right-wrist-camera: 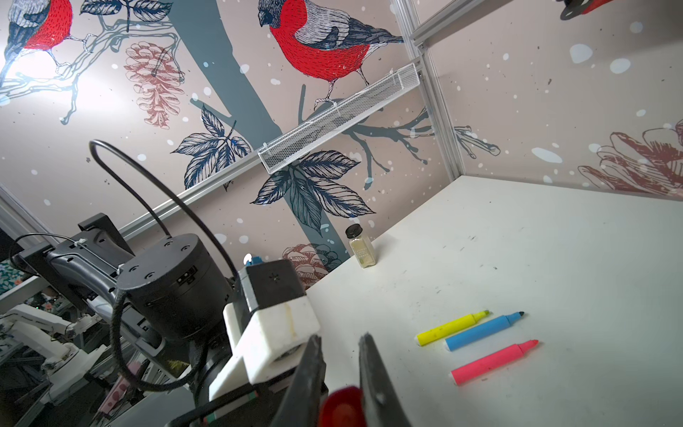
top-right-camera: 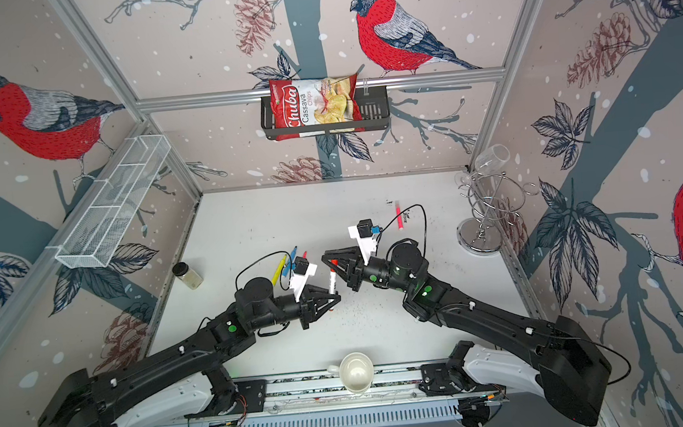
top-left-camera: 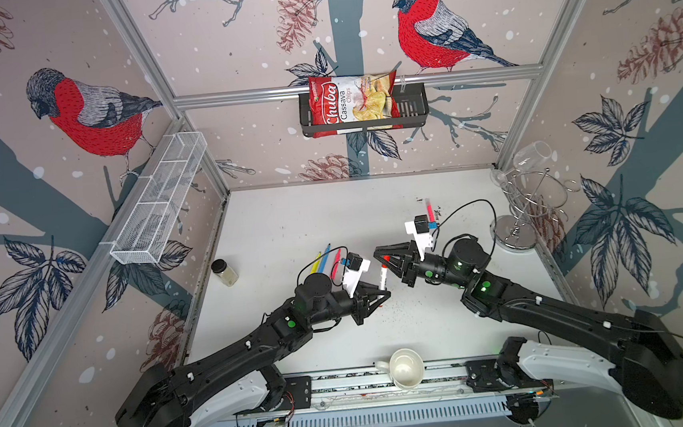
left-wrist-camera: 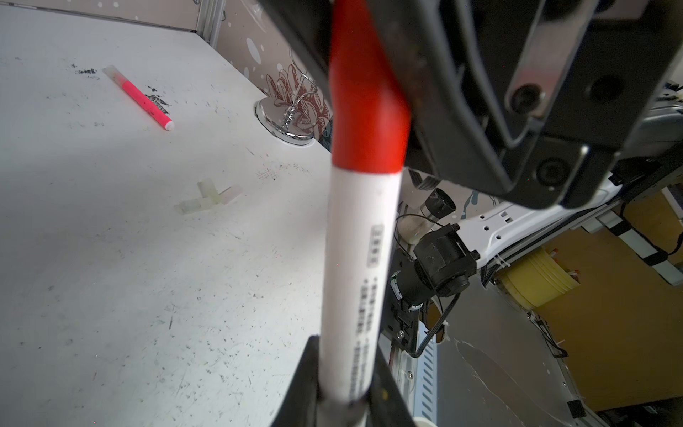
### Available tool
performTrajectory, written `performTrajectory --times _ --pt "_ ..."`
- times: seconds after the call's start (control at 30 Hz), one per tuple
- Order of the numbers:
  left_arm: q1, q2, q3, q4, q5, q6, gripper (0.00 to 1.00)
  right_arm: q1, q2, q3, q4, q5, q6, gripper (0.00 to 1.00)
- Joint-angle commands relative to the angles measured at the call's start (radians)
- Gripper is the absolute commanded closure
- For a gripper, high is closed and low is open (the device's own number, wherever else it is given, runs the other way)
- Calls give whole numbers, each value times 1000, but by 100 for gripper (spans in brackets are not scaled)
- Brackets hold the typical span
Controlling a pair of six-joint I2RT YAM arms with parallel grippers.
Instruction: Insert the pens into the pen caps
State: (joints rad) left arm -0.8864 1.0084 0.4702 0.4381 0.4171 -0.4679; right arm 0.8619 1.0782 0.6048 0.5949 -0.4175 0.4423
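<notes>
My left gripper (top-left-camera: 385,293) (left-wrist-camera: 345,399) is shut on the lower end of a white pen (top-left-camera: 383,276) (left-wrist-camera: 360,258), held up off the table. A red pen cap (top-left-camera: 386,258) (left-wrist-camera: 366,122) sits over the pen's upper end, and my right gripper (top-left-camera: 380,255) (right-wrist-camera: 340,337) is shut on that red cap (right-wrist-camera: 342,408). Yellow (right-wrist-camera: 451,327), blue (right-wrist-camera: 482,331) and pink (right-wrist-camera: 493,362) pens lie uncapped side by side behind the left wrist. Another pink pen (top-left-camera: 429,211) (left-wrist-camera: 142,100) lies far right with a translucent cap on it. Three translucent caps (left-wrist-camera: 209,197) lie clustered on the table.
A spice jar (top-left-camera: 224,272) stands at the table's left edge. A white cup (top-left-camera: 404,368) sits at the front edge. A chrome glass rack (top-left-camera: 530,203) occupies the back right corner. A mesh basket (top-left-camera: 159,195) hangs on the left wall and a chip-bag shelf (top-left-camera: 362,104) on the back wall.
</notes>
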Motion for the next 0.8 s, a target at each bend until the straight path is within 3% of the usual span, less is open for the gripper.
performTrajectory --times 0.0,0.1,0.23,0.47,0.77 --pt "20 61 -9 396 -233 -29 100 7 -7 16 -222 -153 -37 83" --pt "19 110 -65 484 -212 -70 100 -31 -31 60 -237 -165 -35 50" --pt "19 104 -97 489 -221 -81 100 -132 -132 48 -199 -191 6 36" --pt "18 73 -96 445 -236 -58 100 -173 -148 79 -285 -226 -30 32" --pt "17 85 -79 441 -213 -61 100 -100 -35 163 -372 -203 -132 38"
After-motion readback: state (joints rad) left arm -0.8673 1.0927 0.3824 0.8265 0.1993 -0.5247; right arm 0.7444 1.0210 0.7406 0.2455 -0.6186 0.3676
